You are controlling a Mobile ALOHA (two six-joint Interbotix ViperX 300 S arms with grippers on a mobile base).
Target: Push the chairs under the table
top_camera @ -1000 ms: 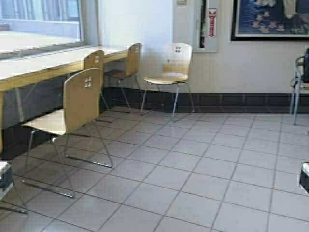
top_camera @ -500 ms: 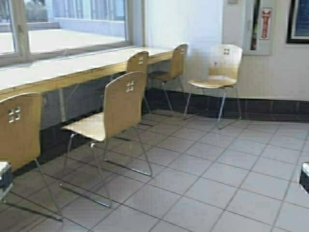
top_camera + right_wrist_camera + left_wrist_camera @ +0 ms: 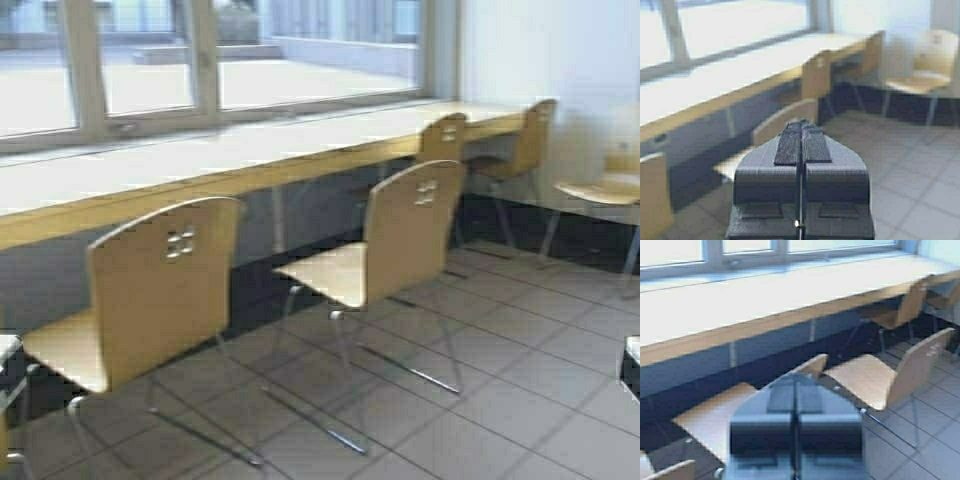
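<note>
High view: the long light-wood worktop [image 3: 250,165] runs below the window [image 3: 210,60], and every position here is given relative to it. Two plywood chairs stand pulled out from its front edge with their backrests toward the robot: the nearest chair [image 3: 150,290] and the second chair [image 3: 400,235]. Two further chairs [image 3: 445,140] [image 3: 525,140] stand farther along the same edge, closer in to it. A fifth chair [image 3: 600,185] stands past the far end of the worktop, near the wall.

The left claw [image 3: 796,397] is closed, fingers pressed together, holding nothing; its wrist view looks across the chair seats toward the worktop. The right claw [image 3: 802,142] is likewise closed and empty, aimed along the worktop. Neither claw touches a chair.

Task status, as a judgement: no push is under way, and both near chairs still need to go in.

Hazards:
- The frame is smeared sideways, which suggests base motion. Contact made while turning would probably strike a backrest obliquely and rotate the chair instead of sliding it straight.
- A push high on the curved backrest may tip the chair forward on its thin metal legs.
- An off-centre push could drive the backrest against the thick front edge.
</note>
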